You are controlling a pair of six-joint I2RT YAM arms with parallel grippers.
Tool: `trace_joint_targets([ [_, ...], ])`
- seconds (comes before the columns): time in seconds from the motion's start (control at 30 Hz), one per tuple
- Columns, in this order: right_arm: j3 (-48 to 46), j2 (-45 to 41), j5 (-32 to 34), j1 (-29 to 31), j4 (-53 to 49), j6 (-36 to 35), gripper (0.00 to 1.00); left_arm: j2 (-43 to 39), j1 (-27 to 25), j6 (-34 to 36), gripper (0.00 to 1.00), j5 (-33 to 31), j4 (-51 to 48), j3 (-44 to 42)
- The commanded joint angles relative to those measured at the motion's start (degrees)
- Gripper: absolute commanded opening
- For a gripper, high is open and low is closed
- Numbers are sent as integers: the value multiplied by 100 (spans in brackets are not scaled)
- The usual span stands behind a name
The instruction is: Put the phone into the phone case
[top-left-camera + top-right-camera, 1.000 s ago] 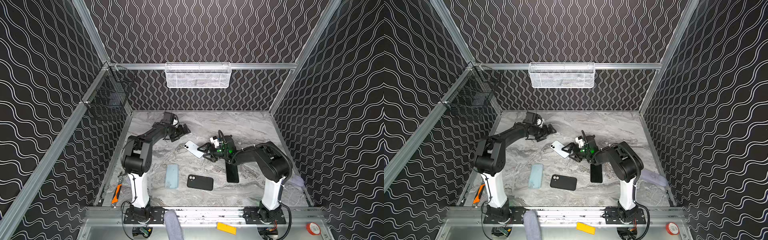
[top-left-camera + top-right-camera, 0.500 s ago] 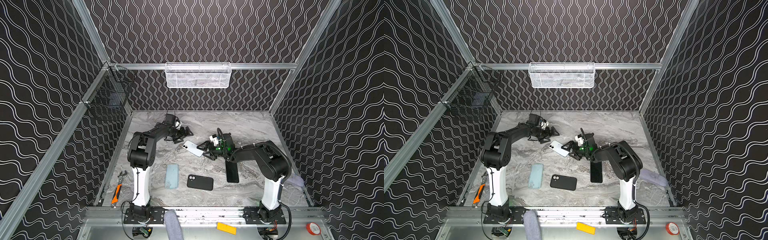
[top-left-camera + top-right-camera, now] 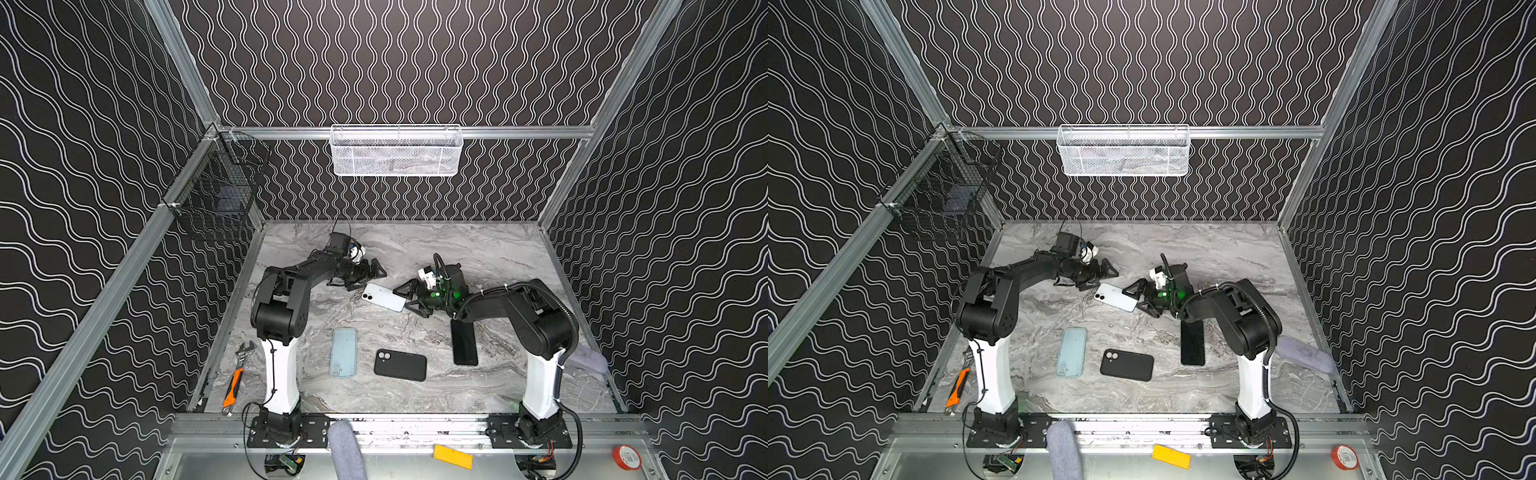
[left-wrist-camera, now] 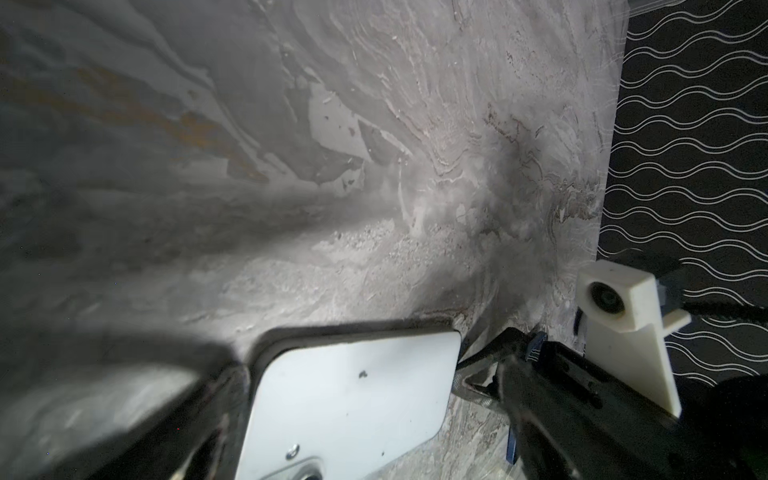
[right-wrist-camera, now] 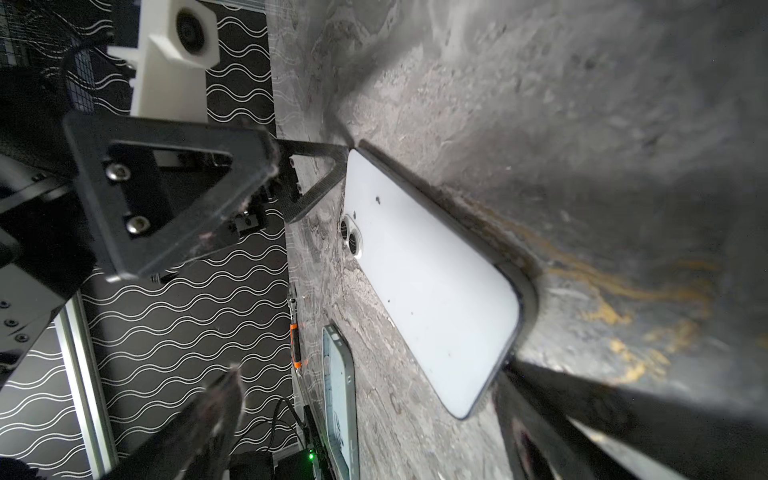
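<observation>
white phone (image 4: 353, 407): one end cut off at left wrist view edge.
black phone (image 3: 464, 347): far end hidden under right arm (image 3: 498, 301).
mesh basket (image 3: 395, 129) contents: too blurred to identify.

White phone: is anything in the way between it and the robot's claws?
No, nothing visible is. The white phone lies flat on the table, and the open right gripper is right at one end of it. The open left gripper is close to its other end, with only bare table between.

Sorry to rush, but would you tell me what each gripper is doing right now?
Left gripper: open, holding nothing.
Right gripper: open, jaws either side of one end of the white phone.
</observation>
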Motion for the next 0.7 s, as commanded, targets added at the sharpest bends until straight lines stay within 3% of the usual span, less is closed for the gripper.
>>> trace_joint_targets([
  [0.0,-85,176,696,7,-988,-133,98,-145,-35,-163,99,450,-332,-242],
  [0.1,-130,169,697,5,-954,-143,98,-376,-35,-206,99,293,-353,-400],
  [0.3,-212,74,715,4,-953,-203,98,-781,2,23,99,-701,-1174,-455],
  [0.5,-232,0,708,5,-982,-283,98,-916,-26,70,99,-522,-1315,-819],
  [0.67,-168,8,682,16,-1089,-376,98,-963,-43,-145,98,-430,-852,-1179],
])
